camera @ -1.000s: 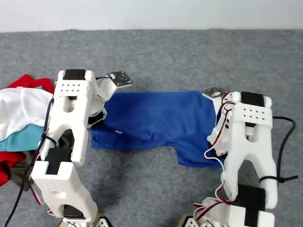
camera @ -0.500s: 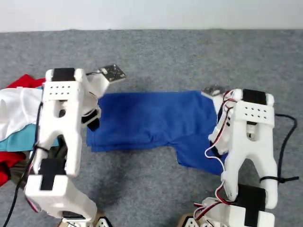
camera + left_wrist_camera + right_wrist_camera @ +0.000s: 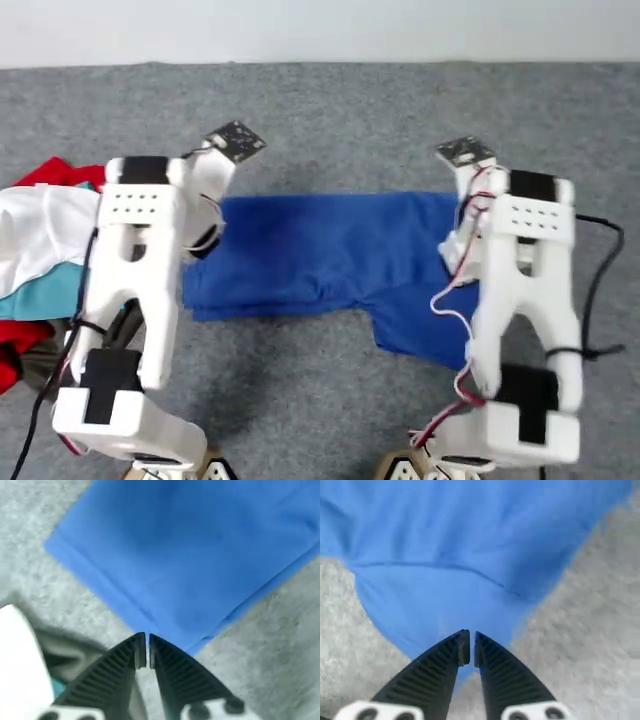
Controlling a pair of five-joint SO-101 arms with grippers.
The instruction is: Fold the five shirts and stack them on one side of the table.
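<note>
A blue shirt (image 3: pixel 320 255) lies flat across the middle of the grey table, partly folded, with one sleeve (image 3: pixel 420 325) sticking out toward the front right. My left arm (image 3: pixel 140 250) stands over the shirt's left edge. Its gripper (image 3: pixel 143 647) is shut with nothing in it, hovering above the blue shirt's (image 3: pixel 190 555) edge. My right arm (image 3: pixel 520 260) stands over the shirt's right edge. Its gripper (image 3: pixel 469 642) is shut too, holding nothing, above the blue cloth (image 3: pixel 470 555) near the sleeve.
A loose pile of shirts lies at the table's left edge: white (image 3: pixel 40 235), teal (image 3: pixel 40 295), red (image 3: pixel 60 172) and a dark one (image 3: pixel 35 365). Bare grey carpet (image 3: pixel 340 120) stretches behind the blue shirt and in front of it.
The left arm has risen slightly over the blue shirt's left end, and the right has moved level toward the back. The shirt's left edge now lies a little further left and flatter.
</note>
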